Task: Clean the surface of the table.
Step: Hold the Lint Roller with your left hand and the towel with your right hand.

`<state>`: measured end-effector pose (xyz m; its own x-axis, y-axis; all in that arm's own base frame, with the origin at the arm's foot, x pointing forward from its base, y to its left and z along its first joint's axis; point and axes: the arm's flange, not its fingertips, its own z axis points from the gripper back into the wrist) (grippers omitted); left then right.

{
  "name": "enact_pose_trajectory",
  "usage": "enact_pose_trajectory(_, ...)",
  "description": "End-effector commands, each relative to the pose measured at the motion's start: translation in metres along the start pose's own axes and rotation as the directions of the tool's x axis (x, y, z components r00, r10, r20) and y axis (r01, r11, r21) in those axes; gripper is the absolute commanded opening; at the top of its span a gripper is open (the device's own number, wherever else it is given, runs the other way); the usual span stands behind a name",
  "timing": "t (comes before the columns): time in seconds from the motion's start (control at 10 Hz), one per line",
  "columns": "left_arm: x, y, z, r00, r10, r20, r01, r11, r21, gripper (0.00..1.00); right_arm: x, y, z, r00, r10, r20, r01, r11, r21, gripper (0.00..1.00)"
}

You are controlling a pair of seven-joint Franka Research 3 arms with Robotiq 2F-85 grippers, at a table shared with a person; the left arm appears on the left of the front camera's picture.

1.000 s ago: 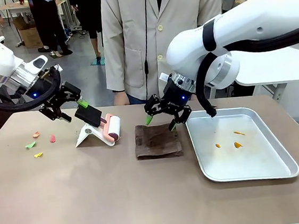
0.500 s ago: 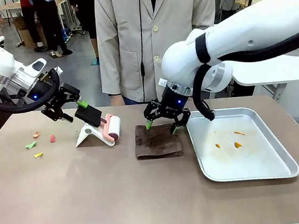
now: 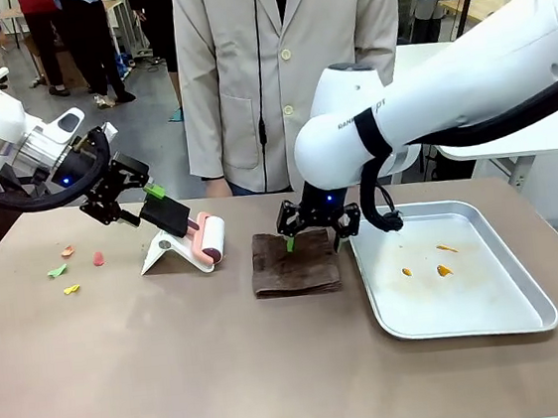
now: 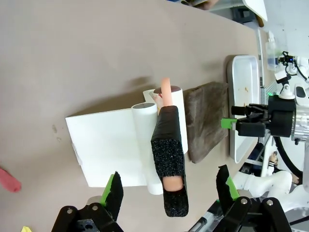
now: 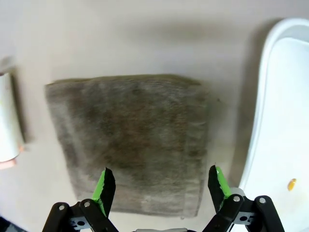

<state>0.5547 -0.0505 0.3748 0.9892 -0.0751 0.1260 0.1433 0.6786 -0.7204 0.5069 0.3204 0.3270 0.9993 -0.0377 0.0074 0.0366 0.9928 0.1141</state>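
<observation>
Taupe tabletop [image 3: 227,374] spanned the whole front view and carried everything; not yet clean, coloured scraps [image 3: 68,273] lay loose at its left end, near the left arm. Lint roller [image 3: 209,238] sat propped on a white stand [image 3: 167,253] just right of the scraps; its black foam handle [image 4: 169,145] angled up off the surface, which looked meant to leave room for fingers on both sides. Left claw [image 4: 169,186] was released, jaws spread wide and straddling that handle with a gap at each pad, so nothing grasped; likely lined up to take the roller, since a sticky roller suits small paper scraps.

Brown towel [image 5: 130,135] lay folded flat at mid-tabletop, between the roller and the metal tray [image 3: 530,314]; close beside the tray's left rim, contact not clear. Right claw [image 5: 161,186] was released too, pointing straight down over the towel's far edge as the front view had it, green pads spread across much of the towel's width; whether the tips touched the cloth could not be told. Probable reason for the pose: pinch the towel from above to wipe with it.

Tray sat at the right end with a few orange bits [image 3: 443,271] inside; seemingly where debris gets collected. Person [image 3: 274,70] in a pale coat stood at the far edge behind the towel. Judged step: both arms at pre-grasp on their tools; wiping not begun.
</observation>
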Motion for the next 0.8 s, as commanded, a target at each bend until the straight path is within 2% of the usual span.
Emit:
enact_pose_trajectory(0.0, 0.0049, 0.0032, 0.0002, 1.0, -0.025, -0.004, 0.025, 0.999, -0.048, 1.0, 0.0066, 0.0128, -0.001, 1.0, -0.017, 0.013, 0.018, 0.996, -0.088, 1.0)
enact_pose_trajectory(0.7, 0.006, 0.0058, -0.0008, 0.999, -0.037, -0.004, 0.036, 0.997, -0.065, 1.0, 0.0114, 0.0047, -0.0089, 1.0, -0.029, 0.01, 0.03, 0.997, -0.072, 1.0)
